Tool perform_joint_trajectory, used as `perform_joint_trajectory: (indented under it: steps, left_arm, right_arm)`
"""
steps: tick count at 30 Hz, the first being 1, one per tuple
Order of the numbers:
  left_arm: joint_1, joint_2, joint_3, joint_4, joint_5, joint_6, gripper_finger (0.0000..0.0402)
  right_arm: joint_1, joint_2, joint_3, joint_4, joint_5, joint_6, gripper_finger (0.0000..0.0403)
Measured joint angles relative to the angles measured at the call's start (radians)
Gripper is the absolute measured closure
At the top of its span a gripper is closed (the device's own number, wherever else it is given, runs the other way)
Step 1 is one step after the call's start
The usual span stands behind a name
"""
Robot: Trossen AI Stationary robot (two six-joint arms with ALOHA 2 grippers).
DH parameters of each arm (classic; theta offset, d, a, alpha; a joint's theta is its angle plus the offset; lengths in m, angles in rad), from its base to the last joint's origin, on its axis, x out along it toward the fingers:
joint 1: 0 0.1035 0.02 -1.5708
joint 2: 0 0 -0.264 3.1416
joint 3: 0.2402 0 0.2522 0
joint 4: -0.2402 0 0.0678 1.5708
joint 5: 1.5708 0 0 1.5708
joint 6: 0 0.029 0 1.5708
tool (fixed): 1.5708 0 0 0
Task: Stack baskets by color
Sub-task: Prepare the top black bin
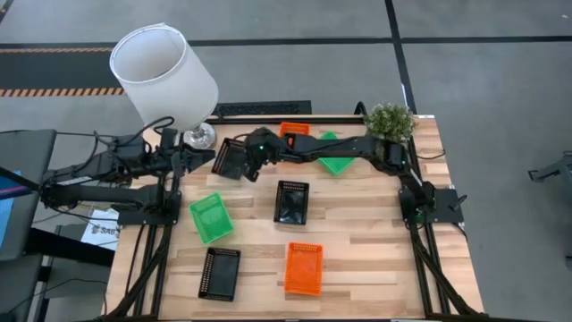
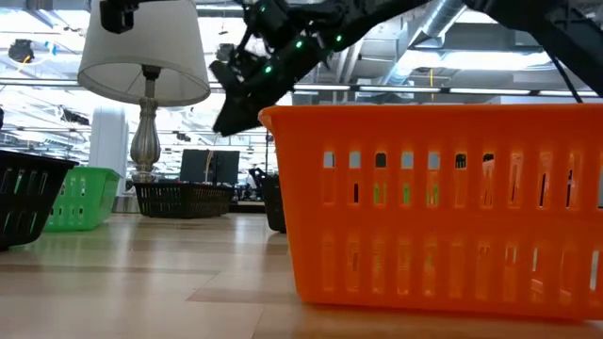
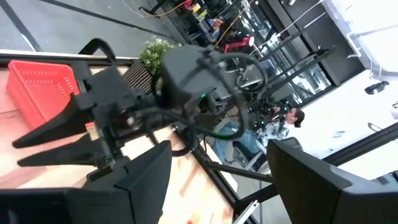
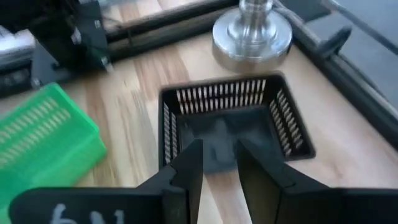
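At the near edge of the table an orange basket (image 1: 303,267) and a black basket (image 1: 220,273) lie side by side but apart. Further in, a green basket (image 1: 211,217) sits toward the left arm's side, and another black basket (image 1: 292,201) lies near the table's middle. Toward the far edge, the right gripper (image 4: 219,163) hovers above a third black basket (image 4: 227,122) near the lamp base (image 1: 198,136). Its jaws are partly closed, holding nothing. In the low view this basket stands flat on the table. A second orange basket (image 1: 293,130) and a second green basket (image 1: 336,159) lie beneath the right arm. The left gripper (image 1: 198,159) waits near the lamp base, jaws partly open and holding nothing.

Handling judgement: the baskets appear light, thin-walled and fairly stiff. A perforated wall may flex under a pinch. Grip the rim at the middle of a long wall; a one-sided grip lets the basket tilt. The smooth plastic may slip.
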Motion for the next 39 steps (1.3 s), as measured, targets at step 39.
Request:
perform_joint_trajectory:
  steps: [39]
  left_arm:
    - [0.0,-0.015,0.0,-0.096,-0.016,0.044,0.015]
  right_arm:
    - [-0.003,0.255,0.34,-0.547,0.056,-0.024,0.0282]
